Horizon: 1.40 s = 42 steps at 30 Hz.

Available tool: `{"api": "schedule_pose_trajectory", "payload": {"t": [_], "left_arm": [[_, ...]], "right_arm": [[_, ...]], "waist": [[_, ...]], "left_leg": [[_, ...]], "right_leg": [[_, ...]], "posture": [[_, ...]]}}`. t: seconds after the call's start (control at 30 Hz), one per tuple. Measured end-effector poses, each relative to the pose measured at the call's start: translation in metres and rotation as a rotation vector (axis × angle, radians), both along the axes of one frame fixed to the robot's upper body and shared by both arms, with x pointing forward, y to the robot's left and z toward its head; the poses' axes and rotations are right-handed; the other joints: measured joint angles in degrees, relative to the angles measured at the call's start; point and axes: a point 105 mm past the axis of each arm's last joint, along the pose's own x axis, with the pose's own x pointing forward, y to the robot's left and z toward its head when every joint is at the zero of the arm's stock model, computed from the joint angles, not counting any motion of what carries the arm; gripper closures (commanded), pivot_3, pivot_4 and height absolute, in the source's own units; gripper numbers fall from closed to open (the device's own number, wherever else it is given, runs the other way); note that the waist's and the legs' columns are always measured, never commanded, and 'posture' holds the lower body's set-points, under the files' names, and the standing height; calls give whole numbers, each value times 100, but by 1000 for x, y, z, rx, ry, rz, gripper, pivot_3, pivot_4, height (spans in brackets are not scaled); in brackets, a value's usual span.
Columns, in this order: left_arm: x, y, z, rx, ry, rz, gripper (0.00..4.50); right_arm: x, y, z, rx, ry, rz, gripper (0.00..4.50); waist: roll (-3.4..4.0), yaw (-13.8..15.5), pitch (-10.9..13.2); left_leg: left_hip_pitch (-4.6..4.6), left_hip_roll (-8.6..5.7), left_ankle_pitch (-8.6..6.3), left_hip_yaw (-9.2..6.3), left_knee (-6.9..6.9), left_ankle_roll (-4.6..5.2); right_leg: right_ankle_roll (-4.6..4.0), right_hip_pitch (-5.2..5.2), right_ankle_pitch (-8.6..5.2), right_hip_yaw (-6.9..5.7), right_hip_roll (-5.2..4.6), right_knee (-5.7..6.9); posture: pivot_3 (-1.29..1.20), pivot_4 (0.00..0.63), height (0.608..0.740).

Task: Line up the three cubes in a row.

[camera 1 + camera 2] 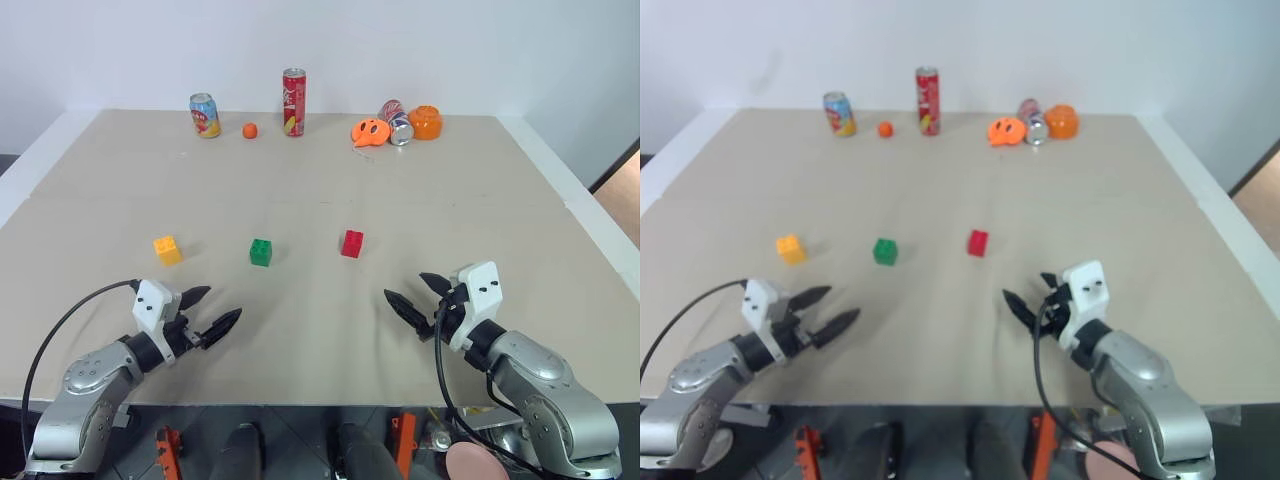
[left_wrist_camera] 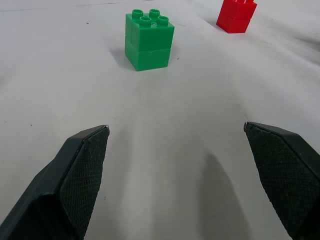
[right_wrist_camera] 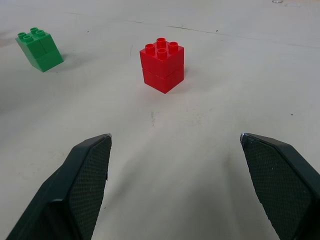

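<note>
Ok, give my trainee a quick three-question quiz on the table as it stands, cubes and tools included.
1. True or false: the left tool is shut on the yellow-orange studded plastic cube.
2. Which studded plastic cube sits between the other two: A red, B green, C yellow-orange?
3. Fill in: the tall red drink can stands at the table's ____ edge, beside the small orange ball.

Key: 1 false, both the left tool and the right tool are open and hold nothing. 2 B. 3 far.
</note>
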Motion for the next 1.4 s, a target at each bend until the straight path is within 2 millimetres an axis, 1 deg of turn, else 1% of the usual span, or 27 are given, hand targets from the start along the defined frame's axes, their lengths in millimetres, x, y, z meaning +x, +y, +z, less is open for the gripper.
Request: {"api": "schedule_pose_trajectory", "payload": {"t": [0.07,0.1,0.13,0.2,0.23,0.27,0.37,0.43,0.53,0.73,0.83,1.07,1.17,1.27,1.4], "left_arm": [[1,0,1,-2,-5,-4,21],[3,-1,3,-8,-23,-17,21],[10,-5,14,-24,-73,-50,21],[18,-16,44,-42,-205,-132,21],[16,-20,54,-43,-250,-170,21],[14,-23,56,-40,-266,-204,21],[5,-31,52,-11,-262,-310,21],[1,-34,50,3,-264,-352,21],[-5,-41,48,10,-276,-413,21],[-9,-47,46,17,-284,-443,21],[-9,-50,45,27,-291,-447,21],[-12,-55,38,32,-278,-453,21],[-14,-58,39,31,-287,-453,21],[-16,-61,36,30,-277,-461,21],[-16,-63,35,30,-276,-464,21]], "right_arm": [[0,0,0,-2,-2,1,232],[4,1,0,-7,-5,6,232],[14,3,3,-19,-15,17,232],[30,7,16,-45,-64,29,232],[36,7,20,-56,-83,23,232],[41,5,20,-63,-82,9,232],[57,-7,10,-90,-43,-75,232],[61,-7,6,-99,-30,-89,232],[65,10,3,-108,-28,-63,232],[65,42,-1,-131,-7,31,232],[65,51,-2,-151,0,62,232],[65,67,-8,-168,24,105,232],[72,73,-7,-156,36,104,232],[82,79,-2,-147,33,88,232],[95,82,-1,-149,52,35,232]], "waist": [[0,0,0],[0,0,1],[-2,0,4],[-4,0,2],[-6,0,-3],[-7,-6,-6],[-10,-7,-6],[-9,-6,-6],[-9,-9,-6],[-9,-9,-6],[-9,-9,-6],[-9,-9,-6],[-9,-13,-6],[-9,-13,-6],[-9,-14,-6]], "left_leg": [[-1,0,0,0,0,-1],[-1,0,0,0,1,0],[-7,1,1,1,6,0],[-19,3,5,3,14,4],[-11,3,6,8,14,5],[-1,3,6,12,14,5],[-11,5,6,18,13,5],[-16,6,5,18,11,6],[-16,12,-2,18,1,14],[-14,18,-3,15,0,17],[-14,18,-3,17,5,17],[-13,21,-3,20,9,17],[-12,22,-3,22,9,18],[-11,22,-2,22,9,18],[-11,23,-2,23,9,18]], "right_leg": [[0,-1,0,0,1,0],[0,-1,0,0,2,0],[-4,-7,4,0,5,0],[-8,-17,26,0,7,0],[-8,-9,26,2,6,0],[-8,-4,26,6,6,0],[-7,-13,27,12,8,0],[5,-17,36,23,18,2],[9,-24,38,33,31,3],[6,-24,37,33,39,4],[5,-24,38,36,38,4],[2,-23,40,40,41,4],[3,-24,42,42,42,5],[2,-24,44,43,45,8],[3,-25,45,43,45,9]], "posture": [[0,150,740],[0,150,740],[0,150,740],[0,150,740],[0,150,740],[0,150,740],[0,150,740],[0,150,740],[0,150,740],[0,150,740],[0,150,740],[0,150,740],[0,150,740],[0,150,740],[0,150,740]]}}
